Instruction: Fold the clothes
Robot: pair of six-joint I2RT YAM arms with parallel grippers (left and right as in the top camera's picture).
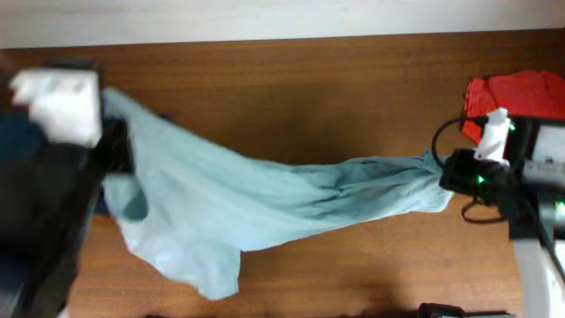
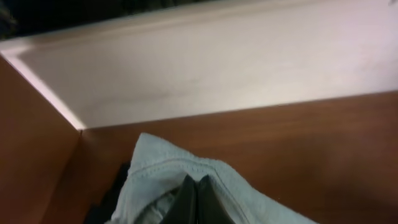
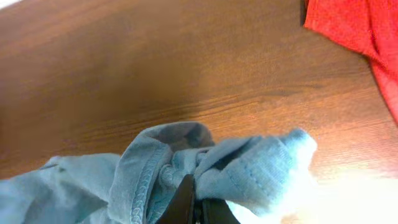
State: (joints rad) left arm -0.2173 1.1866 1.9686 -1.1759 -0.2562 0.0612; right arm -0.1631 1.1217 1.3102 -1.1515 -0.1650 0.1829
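The pale grey-blue T-shirt is stretched across the brown table between both arms. My left gripper at the far left is shut on one hemmed edge; in the left wrist view the gripper pinches the T-shirt's hem. My right gripper is shut on the bunched other end; in the right wrist view the gripper pinches the T-shirt's folds. The orange-red shirt lies at the far right and shows in the right wrist view. A dark navy garment lies at the far left.
A pale wall strip runs along the table's far edge. The left arm's white and black body covers the left side. The right arm's wrist and cables are at the right edge.
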